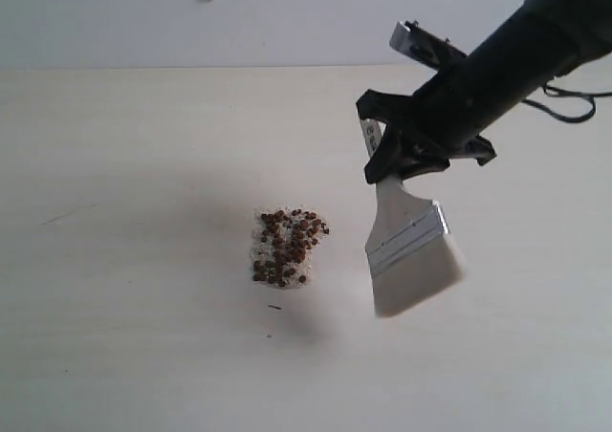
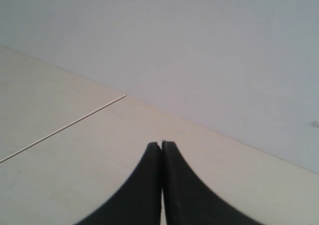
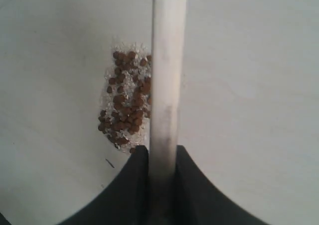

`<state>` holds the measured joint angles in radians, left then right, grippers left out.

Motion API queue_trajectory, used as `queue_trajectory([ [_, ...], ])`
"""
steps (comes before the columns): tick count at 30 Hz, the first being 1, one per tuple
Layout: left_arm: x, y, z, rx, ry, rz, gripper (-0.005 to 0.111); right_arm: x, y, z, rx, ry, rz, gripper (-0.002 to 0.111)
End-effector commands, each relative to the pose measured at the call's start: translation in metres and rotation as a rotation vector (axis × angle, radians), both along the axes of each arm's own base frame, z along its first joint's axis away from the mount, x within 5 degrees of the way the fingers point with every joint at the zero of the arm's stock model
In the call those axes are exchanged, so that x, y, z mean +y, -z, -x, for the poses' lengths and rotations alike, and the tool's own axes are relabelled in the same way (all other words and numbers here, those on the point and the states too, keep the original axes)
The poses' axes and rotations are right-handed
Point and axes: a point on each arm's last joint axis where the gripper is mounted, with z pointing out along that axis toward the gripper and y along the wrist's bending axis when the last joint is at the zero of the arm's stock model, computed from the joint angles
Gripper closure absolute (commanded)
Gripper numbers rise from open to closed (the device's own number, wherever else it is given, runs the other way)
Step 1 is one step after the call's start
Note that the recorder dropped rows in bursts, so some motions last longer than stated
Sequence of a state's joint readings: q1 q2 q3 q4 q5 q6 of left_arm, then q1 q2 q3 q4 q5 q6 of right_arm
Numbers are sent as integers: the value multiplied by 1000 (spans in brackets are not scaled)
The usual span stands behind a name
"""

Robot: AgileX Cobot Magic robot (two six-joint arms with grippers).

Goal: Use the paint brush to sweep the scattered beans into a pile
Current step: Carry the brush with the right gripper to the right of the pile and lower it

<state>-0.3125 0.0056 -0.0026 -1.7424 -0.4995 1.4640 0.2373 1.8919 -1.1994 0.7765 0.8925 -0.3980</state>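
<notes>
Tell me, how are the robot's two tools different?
The left tool is shut on nothing; the right tool grips the paint brush by its handle. The left tool points at plain table; the right tool hangs near the beans. Both are black.
</notes>
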Motion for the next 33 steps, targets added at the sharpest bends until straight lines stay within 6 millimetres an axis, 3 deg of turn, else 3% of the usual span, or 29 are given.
queue_trajectory([
  [1,0,1,0,-2,2,6,107,-3,24,18,31,48,-23,108],
  [10,0,1,0,-2,2,6,107,-2,45,39,38,45,-103,108],
  [20,0,1,0,-2,2,6,107,10,65,39,61,-20,-270,108],
  [26,0,1,0,-2,2,6,107,11,92,36,92,-4,-276,108],
  [33,0,1,0,-2,2,6,107,8,100,33,74,23,-237,108],
])
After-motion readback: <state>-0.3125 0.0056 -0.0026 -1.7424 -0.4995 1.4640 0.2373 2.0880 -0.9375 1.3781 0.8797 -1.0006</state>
